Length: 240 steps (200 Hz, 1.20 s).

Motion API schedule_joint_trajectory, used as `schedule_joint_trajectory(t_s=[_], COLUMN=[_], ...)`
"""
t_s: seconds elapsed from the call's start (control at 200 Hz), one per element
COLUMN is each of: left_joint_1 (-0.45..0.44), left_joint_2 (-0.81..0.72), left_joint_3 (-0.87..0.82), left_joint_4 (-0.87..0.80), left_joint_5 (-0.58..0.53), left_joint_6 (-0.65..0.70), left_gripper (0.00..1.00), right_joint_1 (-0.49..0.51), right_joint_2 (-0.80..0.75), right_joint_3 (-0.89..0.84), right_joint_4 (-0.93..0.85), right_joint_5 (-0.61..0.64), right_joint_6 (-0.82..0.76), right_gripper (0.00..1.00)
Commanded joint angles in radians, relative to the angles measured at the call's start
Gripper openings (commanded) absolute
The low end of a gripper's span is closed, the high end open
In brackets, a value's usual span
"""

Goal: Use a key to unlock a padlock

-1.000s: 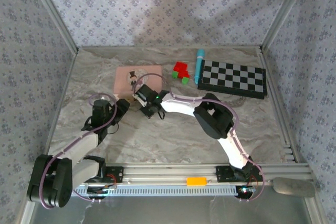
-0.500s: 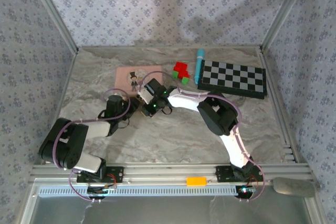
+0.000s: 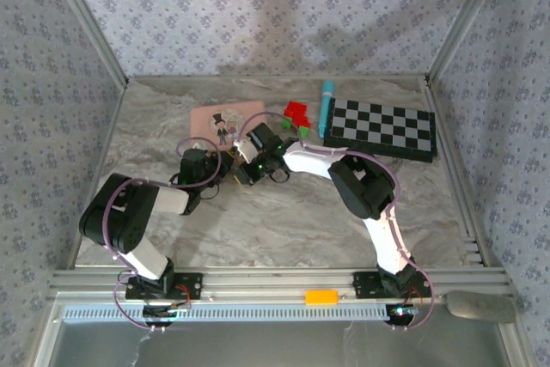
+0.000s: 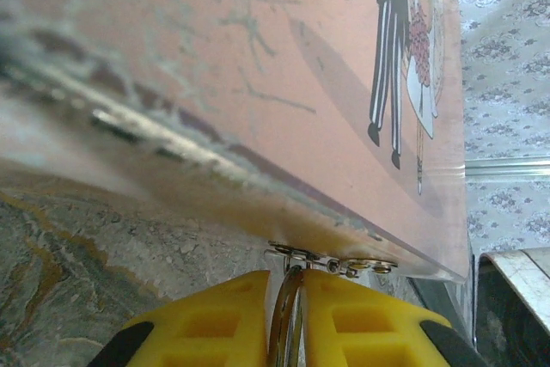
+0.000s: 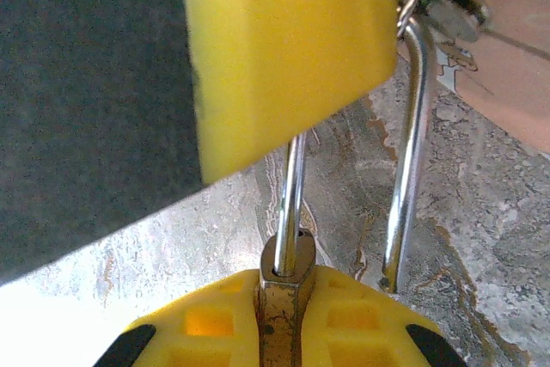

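Observation:
In the right wrist view my right gripper (image 5: 288,274) is shut on the brass padlock (image 5: 287,311), seen edge-on. One leg of its silvery shackle (image 5: 292,186) enters the body; the other leg hangs beside the body on the right, outside it. In the left wrist view my left gripper (image 4: 288,277) is shut on a thin metal ring (image 4: 286,320). The small silvery key (image 4: 302,256) lies edge-on at the ring's far end, against the pink box (image 4: 284,49). From above, the left gripper (image 3: 225,169) and the right gripper (image 3: 245,167) meet nose to nose just below the box.
The pink box (image 3: 225,122) with a cartoon figure lies right behind both grippers. Red and green blocks (image 3: 298,116), a blue pen (image 3: 326,109) and a checkerboard (image 3: 382,129) sit at the back right. Metal rails edge the marbled table.
The left arm has reached forward and right until its gripper meets the right one, and its jaws have closed on the ring. The right gripper turned in place, still shut.

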Motion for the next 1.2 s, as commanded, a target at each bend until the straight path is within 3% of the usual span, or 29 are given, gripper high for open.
schedule_joint_trajectory(t_s=[0.0, 0.525, 0.68, 0.835, 0.92, 0.989, 1.074, 1.194], left_joint_1=[-0.011, -0.030, -0.031, -0.031, -0.031, -0.031, -0.031, -0.031], left_joint_2=[0.031, 0.066, 0.080, 0.074, 0.070, 0.071, 0.073, 0.072], left_joint_3=[0.024, 0.032, 0.032, 0.028, 0.025, 0.023, 0.023, 0.021], left_joint_4=[-0.010, -0.007, 0.017, 0.019, 0.016, 0.012, 0.015, 0.020], left_joint_5=[-0.012, -0.012, -0.008, -0.016, -0.023, -0.029, -0.029, -0.035], left_joint_6=[-0.006, 0.002, -0.001, 0.007, 0.010, 0.012, 0.009, 0.007], left_gripper=[0.17, 0.15, 0.00, 0.00, 0.00, 0.00, 0.00, 0.00], right_joint_1=[0.010, -0.042, -0.043, -0.046, -0.053, -0.060, -0.075, -0.118], right_joint_2=[-0.048, -0.068, -0.073, -0.080, -0.107, -0.156, -0.231, -0.307], right_joint_3=[-0.022, -0.078, -0.078, -0.081, -0.097, -0.133, -0.188, -0.236], right_joint_4=[0.016, 0.178, 0.183, 0.151, 0.127, 0.119, 0.112, 0.100], right_joint_5=[-0.125, -0.317, -0.323, -0.302, -0.278, -0.238, -0.163, -0.047], right_joint_6=[0.030, 0.180, 0.188, 0.171, 0.162, 0.161, 0.179, 0.270], right_gripper=[0.00, 0.00, 0.00, 0.00, 0.29, 0.46, 0.55, 0.58])
